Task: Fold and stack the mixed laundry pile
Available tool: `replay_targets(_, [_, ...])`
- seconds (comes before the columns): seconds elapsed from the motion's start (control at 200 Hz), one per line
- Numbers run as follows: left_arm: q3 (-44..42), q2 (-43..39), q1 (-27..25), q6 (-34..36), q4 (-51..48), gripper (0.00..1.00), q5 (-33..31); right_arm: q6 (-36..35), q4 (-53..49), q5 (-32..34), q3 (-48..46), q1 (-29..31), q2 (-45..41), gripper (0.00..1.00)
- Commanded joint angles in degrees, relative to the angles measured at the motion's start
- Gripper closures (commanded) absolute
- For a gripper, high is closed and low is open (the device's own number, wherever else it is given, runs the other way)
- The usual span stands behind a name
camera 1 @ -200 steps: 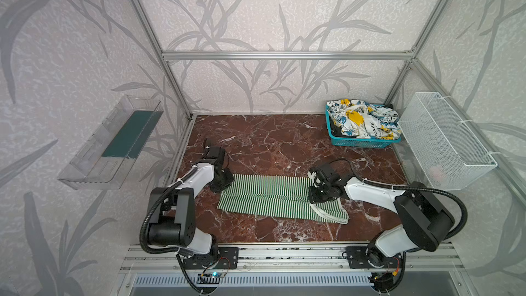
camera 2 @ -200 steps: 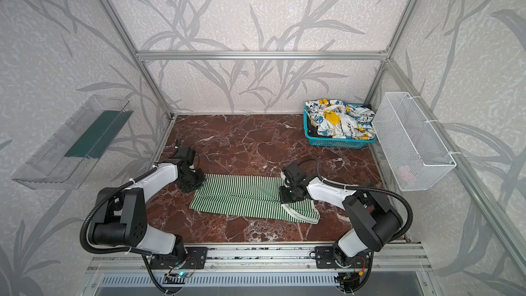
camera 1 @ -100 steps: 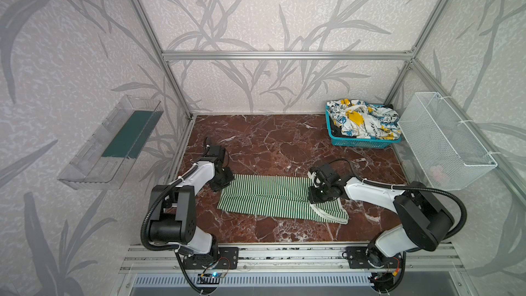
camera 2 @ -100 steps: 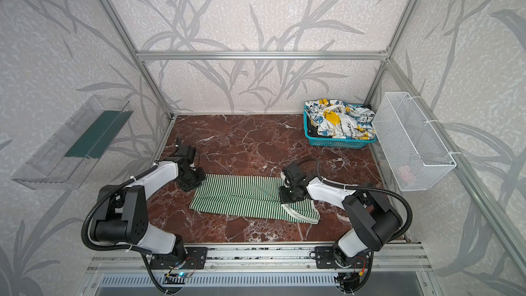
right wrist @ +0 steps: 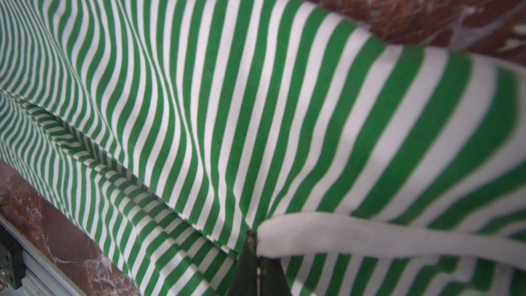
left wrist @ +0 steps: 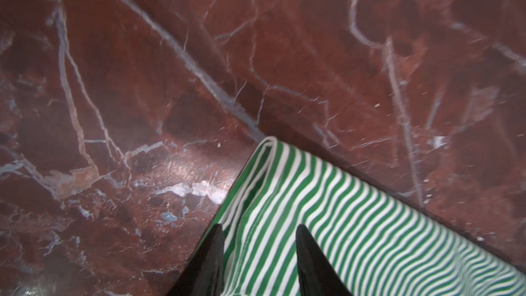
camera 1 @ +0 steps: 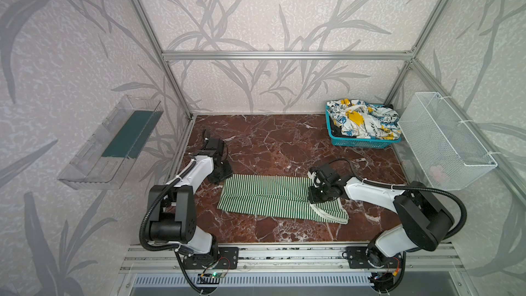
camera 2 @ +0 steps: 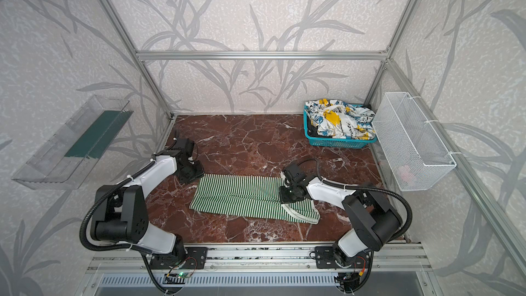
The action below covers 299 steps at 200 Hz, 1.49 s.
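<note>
Red-brown marble tabletop (camera 1: 270,138) filled the lower middle of both top views, walled by leaf-patterned panels. On it, low in the centre, the green-and-white striped garment (camera 1: 264,197) lay spread flat as a long band, its white-edged end folded over toward the lower right. The left gripper (left wrist: 259,227) stood at the cloth's upper left corner. In the left wrist view its two dark fingers (left wrist: 212,252) were parted a moderate way, with the striped edge lying between them, not pinched. The right gripper (right wrist: 252,234) sat on the garment's right end, its tips pressed together on the cloth where the white neckband (right wrist: 370,232) met the stripes. At the upper right, the printed garment (camera 1: 361,122) was heaped in the teal basket (camera 1: 358,141), beside the white wire basket (camera 1: 444,143) holding a small pinkish item (camera 1: 437,170).
</note>
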Motion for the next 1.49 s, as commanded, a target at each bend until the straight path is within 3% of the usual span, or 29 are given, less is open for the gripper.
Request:
replay_targets(0.0, [-2.8,0.01,0.24,-1.53,-1.38,0.59,-1.66,-0.08,-0.76,0.59,0.12,0.34,0.61,1.0])
replay_targets(0.19, [-5.99,-0.22,0.28,-2.31,0.87,0.64,-0.72,-0.02,-0.52,0.42,-0.14,0.33,0.7,1.0])
replay_targets(0.45, [-5.51,0.9,0.28,-2.1,1.17,0.87,0.53,0.16,-0.26,0.33,-0.14,0.34,0.87,1.0])
replay_targets(0.715, [-2.86,0.28,0.28,-1.33,-0.48,1.0,0.46,0.16,-0.38,0.41,-0.14,0.34,0.78,1.0])
replay_targets(1.185, [10.13,4.09,0.24,6.55,-1.49,1.0,1.77,0.42,-0.02,0.63,0.2,0.39,0.39,1.0])
replay_targets(1.49, [2.12,4.58,0.28,3.78,2.53,1.0,-0.97,0.11,-0.82,1.04,0.75,0.37,0.26,1.0])
